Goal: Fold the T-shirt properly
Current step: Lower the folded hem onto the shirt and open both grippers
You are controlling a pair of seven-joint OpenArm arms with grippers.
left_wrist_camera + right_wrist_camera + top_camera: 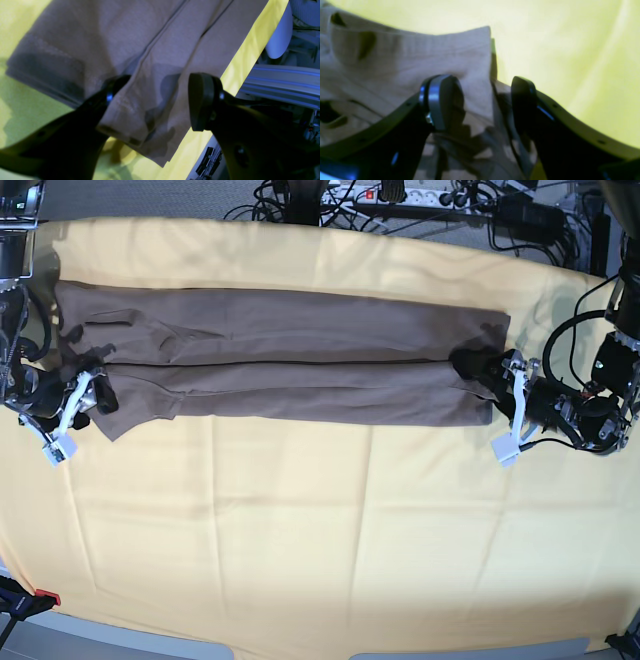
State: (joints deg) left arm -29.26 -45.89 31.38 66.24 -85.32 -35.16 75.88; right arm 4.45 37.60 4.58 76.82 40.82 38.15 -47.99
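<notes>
The taupe T-shirt (290, 360) lies on the yellow cloth as a long band, folded lengthwise, with a seam line running along its middle. My left gripper (480, 380) sits at the band's right end in the base view. Its wrist view shows the gripper (157, 97) open, with the shirt's layered end (140, 75) lying loose between the two black fingers. My right gripper (90, 387) is at the band's left end, where a sleeve sticks out. It is also open (480, 105), straddling a folded corner of the shirt (460, 57) without pinching it.
A pale yellow cloth (300, 530) covers the whole table. Cables and a power strip (400, 195) run behind the far edge. A red-tipped clamp (25, 600) holds the cloth at the near left corner. An aluminium rail (282, 82) lies beyond the table edge.
</notes>
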